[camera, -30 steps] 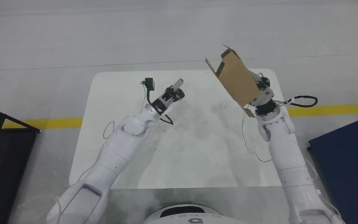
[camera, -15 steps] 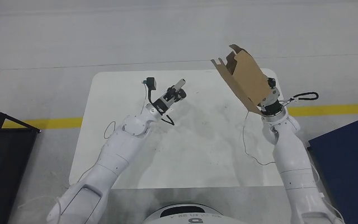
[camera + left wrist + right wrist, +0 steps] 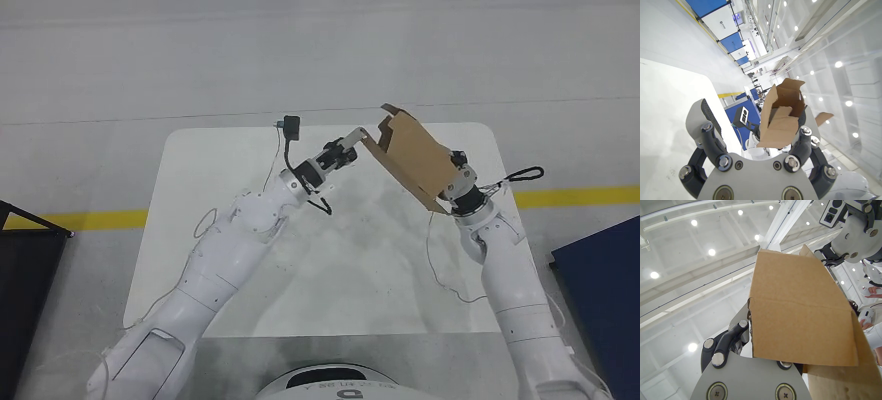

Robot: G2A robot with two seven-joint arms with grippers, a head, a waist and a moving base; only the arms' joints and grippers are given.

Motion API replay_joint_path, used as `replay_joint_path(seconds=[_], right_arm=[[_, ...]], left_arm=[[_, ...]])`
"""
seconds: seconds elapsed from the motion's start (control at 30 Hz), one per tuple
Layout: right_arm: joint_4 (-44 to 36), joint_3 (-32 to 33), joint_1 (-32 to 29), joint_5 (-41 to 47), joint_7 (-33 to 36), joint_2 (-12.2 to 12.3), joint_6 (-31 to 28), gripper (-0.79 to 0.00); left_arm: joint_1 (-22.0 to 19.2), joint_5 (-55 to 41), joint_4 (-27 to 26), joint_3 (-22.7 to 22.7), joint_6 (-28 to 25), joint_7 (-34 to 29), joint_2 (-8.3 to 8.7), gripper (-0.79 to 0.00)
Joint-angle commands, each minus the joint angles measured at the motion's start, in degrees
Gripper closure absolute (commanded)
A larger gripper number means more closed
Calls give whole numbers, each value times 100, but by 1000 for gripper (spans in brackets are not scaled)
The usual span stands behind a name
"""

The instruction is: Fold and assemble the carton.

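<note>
**LEFT GRIPPER BROUGHT TO THE OPEN END OF THE CARTON**

1. Over the last 1 s the left gripper has travelled across the table from a position well apart from the carton. It now sits at the carton's open, flapped end.
2. In the same interval the right arm has swung the carton inward and lowered it toward the left gripper, so that the 2 now meet above the far half of the table.
3. Tool state, left: the jaws stand wide apart and grasp nothing. In the left wrist view the carton's open end lies between the fingers, close against 1 finger. Contact cannot be confirmed.
4. Tool state, right: the right gripper is clamped on the carton's lower edge and holds it tilted, clear of the table.
5. Significance: the approach phase appears complete. The flaps are unfolded, so the folding itself is not yet done.
</note>
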Motion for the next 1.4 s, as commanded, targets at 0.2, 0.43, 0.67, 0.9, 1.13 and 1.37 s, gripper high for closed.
replay_joint_path(seconds=[0.2, 0.43, 0.67, 0.9, 1.13, 1.37], right_arm=[[37, -28, 3, -81, 58, -5, -31, 0], [-1, -33, 13, -36, 32, -15, -28, 0], [-75, -88, 13, -53, -37, -23, 42, 0], [-31, -126, 56, -69, -80, -31, 85, 0], [9, -133, 90, -28, -27, -38, 110, 0], [54, -87, 119, 20, 11, -37, 141, 0]], left_arm=[[-196, 184, 136, 105, 487, 190, -96, -785], [-273, 352, 284, 123, 614, 163, -138, -785], [-345, 441, 339, 177, 637, 68, -192, -785], [-438, 684, 402, 262, 800, 35, -245, -785], [-530, 736, 526, 324, 955, 1, -314, -785], [-600, 671, 748, 310, 972, -26, -372, -785]])
